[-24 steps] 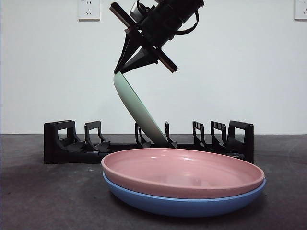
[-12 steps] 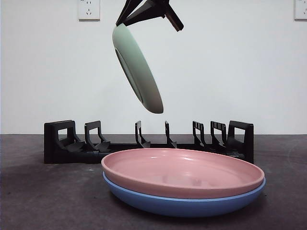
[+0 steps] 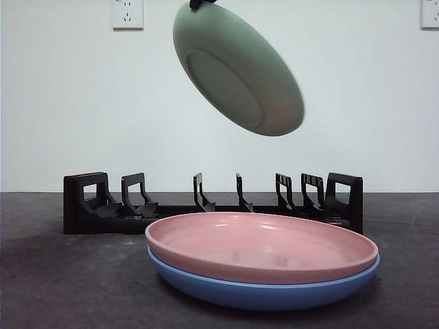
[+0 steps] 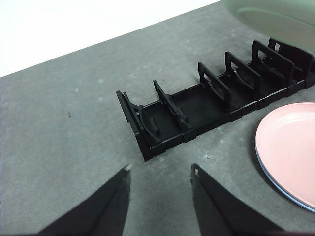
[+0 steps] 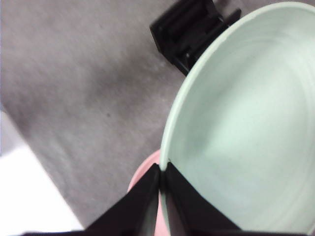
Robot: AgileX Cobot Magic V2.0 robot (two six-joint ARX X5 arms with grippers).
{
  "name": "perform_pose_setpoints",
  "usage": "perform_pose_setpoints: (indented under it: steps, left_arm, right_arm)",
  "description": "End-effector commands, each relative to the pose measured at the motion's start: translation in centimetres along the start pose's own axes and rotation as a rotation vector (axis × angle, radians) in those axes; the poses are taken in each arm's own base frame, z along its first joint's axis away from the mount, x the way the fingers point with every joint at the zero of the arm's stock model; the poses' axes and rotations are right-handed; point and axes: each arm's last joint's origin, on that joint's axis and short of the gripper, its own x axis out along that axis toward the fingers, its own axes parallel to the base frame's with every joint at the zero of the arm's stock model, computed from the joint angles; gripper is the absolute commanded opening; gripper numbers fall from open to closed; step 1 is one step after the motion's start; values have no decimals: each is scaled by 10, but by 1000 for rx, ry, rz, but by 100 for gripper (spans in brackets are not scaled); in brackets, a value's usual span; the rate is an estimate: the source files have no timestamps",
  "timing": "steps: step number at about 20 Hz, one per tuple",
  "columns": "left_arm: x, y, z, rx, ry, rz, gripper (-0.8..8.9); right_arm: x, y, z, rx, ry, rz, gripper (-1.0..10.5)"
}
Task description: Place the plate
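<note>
A pale green plate [image 3: 236, 68] hangs tilted high above the black slotted rack [image 3: 212, 205], its underside showing in the front view. My right gripper [image 5: 162, 169] is shut on the green plate's rim [image 5: 170, 142]; only its tip [image 3: 199, 3] shows at the top edge of the front view. The plate touches no slot. My left gripper [image 4: 160, 172] is open and empty above the table, near one end of the rack [image 4: 211, 103]. The green plate's edge [image 4: 275, 17] shows in the left wrist view too.
A pink plate [image 3: 260, 247] lies stacked on a blue plate [image 3: 260, 291] on the dark table in front of the rack. The pink plate also shows in the left wrist view [image 4: 290, 147]. A white wall stands behind the rack.
The green plate has risen from a rack slot, high above the rack, and turned so its underside faces the front camera. The right arm has moved up out of view.
</note>
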Motion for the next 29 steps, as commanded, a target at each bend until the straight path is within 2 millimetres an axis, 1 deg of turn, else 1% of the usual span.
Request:
perform_pose_setpoints:
  steps: [1, 4, 9, 11, 13, 17, 22, 29]
  left_arm:
    - [-3, 1, 5, -3, -25, 2, 187]
    - [-3, 1, 5, -6, -25, 2, 187]
    - [-3, 1, 5, -9, -25, 2, 187]
    - [-3, 1, 5, -10, -25, 2, 187]
    - [-3, 1, 5, -10, -25, 2, 187]
    - [-3, 1, 5, -10, -25, 2, 187]
    - [-3, 1, 5, -32, -25, 2, 187]
    - [-3, 1, 5, -34, -25, 2, 187]
  right_arm:
    - [5, 14, -2, -60, 3, -4, 12]
    - [13, 22, -17, -88, 4, -2, 12]
    - [24, 25, -64, -114, 22, 4, 12]
    - [36, 30, -82, -142, 48, -38, 12]
    - [52, 38, -100, -185, 80, -74, 12]
    - [82, 56, -127, -274, 100, -141, 12]
    - [98, 65, -148, -320, 122, -166, 12]
    - [114, 64, -169, -336, 160, -163, 12]
